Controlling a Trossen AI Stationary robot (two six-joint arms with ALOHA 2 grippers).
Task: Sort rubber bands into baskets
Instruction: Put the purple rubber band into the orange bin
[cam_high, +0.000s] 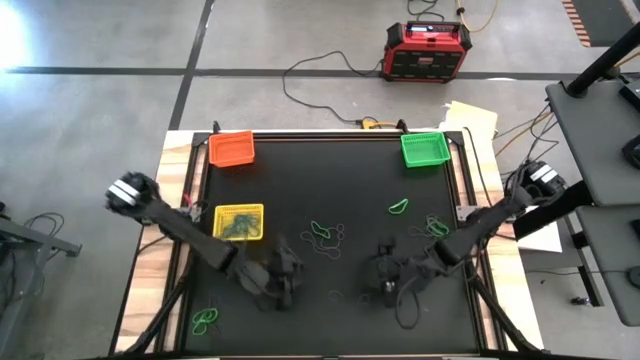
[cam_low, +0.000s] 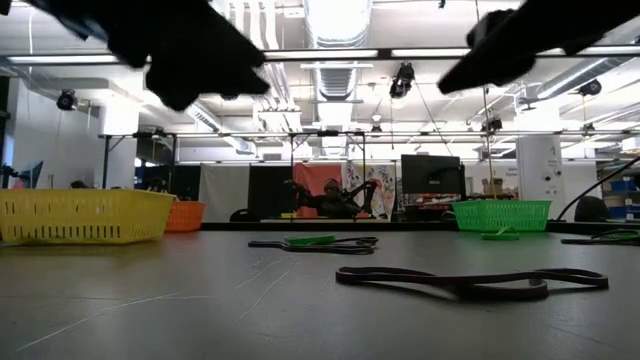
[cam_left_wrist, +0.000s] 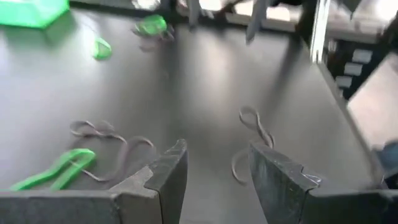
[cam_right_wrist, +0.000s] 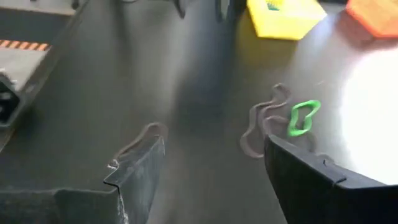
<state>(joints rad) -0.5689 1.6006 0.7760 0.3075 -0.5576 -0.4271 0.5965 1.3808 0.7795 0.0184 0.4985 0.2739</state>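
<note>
Rubber bands lie scattered flat on the black mat: a cluster of dark and green ones (cam_high: 325, 238) at the middle, green ones (cam_high: 436, 226) at the right, one green (cam_high: 206, 319) near the front left. The yellow basket (cam_high: 239, 221) holds several bands; the orange basket (cam_high: 231, 148) and green basket (cam_high: 423, 149) stand at the far edge. My left gripper (cam_left_wrist: 214, 155) hovers open over the mat, a dark band (cam_left_wrist: 252, 134) just beyond its fingers. My right gripper (cam_right_wrist: 214, 146) is open too, with a dark band (cam_right_wrist: 140, 140) by one fingertip and a green band (cam_right_wrist: 303, 117) by the other.
Both arms reach in low from the table's sides and their grippers (cam_high: 288, 270) (cam_high: 385, 272) stand close together near the front middle. A long dark band (cam_low: 470, 283) lies near the low camera. A red-and-black box (cam_high: 428, 50) with cables sits on the floor beyond the table.
</note>
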